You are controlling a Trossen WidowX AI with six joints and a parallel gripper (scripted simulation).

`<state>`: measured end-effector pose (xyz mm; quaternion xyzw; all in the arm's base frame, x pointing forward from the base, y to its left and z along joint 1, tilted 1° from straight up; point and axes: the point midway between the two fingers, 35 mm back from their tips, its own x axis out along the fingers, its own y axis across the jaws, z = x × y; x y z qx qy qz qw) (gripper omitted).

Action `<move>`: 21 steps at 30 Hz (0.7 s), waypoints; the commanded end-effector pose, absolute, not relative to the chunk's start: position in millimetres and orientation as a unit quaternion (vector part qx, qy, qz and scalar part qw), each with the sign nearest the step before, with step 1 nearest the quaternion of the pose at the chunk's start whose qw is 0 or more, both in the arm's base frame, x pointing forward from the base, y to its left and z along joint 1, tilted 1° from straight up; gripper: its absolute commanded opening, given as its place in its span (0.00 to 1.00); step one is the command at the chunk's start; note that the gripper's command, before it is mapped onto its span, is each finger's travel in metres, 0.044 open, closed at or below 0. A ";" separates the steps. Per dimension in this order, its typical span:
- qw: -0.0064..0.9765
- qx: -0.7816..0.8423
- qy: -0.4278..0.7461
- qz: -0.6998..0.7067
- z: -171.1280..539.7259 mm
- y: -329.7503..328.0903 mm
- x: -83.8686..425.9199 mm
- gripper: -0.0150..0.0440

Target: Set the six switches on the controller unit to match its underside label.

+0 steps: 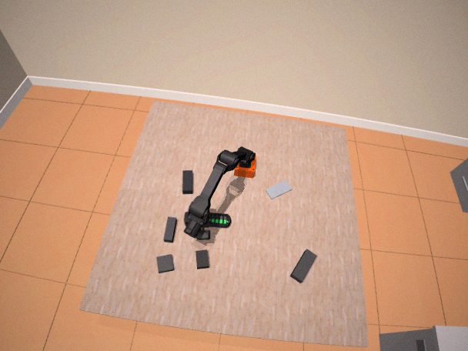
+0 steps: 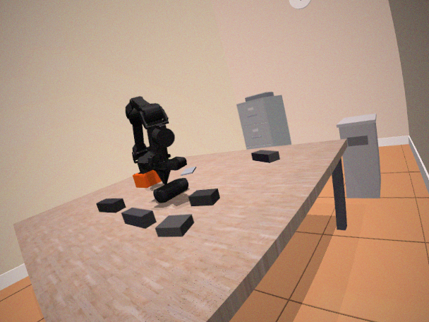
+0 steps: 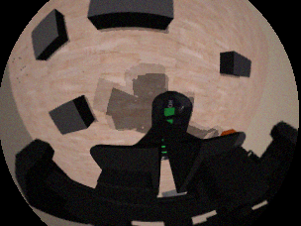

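The dark grey controller unit point(image 1: 228, 221) point(image 2: 173, 191) point(image 3: 182, 113) sits on the bench, with its switches facing up. Several green rocker ends show at its right part in the top view; the arm covers its left part. In the wrist view one end of the unit and a few green patches show, and the fingers hide the rest. The label on the underside is hidden. My gripper point(image 2: 166, 182) point(image 3: 160, 123) is shut and empty, with its fingertips pointing down at the top of the unit. Whether they touch it is unclear.
Dark blocks lie left of the unit point(image 1: 187, 182) point(image 1: 170, 229), beyond it point(image 1: 165, 263) point(image 1: 202, 259) and far right point(image 1: 303, 265). A thin pale plate point(image 1: 279, 189) point(image 2: 188, 171) lies right of the arm's orange base point(image 1: 245, 172) point(image 2: 146, 179).
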<state>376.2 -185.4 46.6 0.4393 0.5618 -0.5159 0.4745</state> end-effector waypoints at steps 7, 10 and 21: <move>0.443 0.417 0.553 -0.569 38.3 -185.0 397.1 0.25; 0.443 0.417 0.553 -0.569 37.3 -185.1 397.2 0.25; 0.443 0.417 0.553 -0.569 20.0 -186.1 398.7 0.25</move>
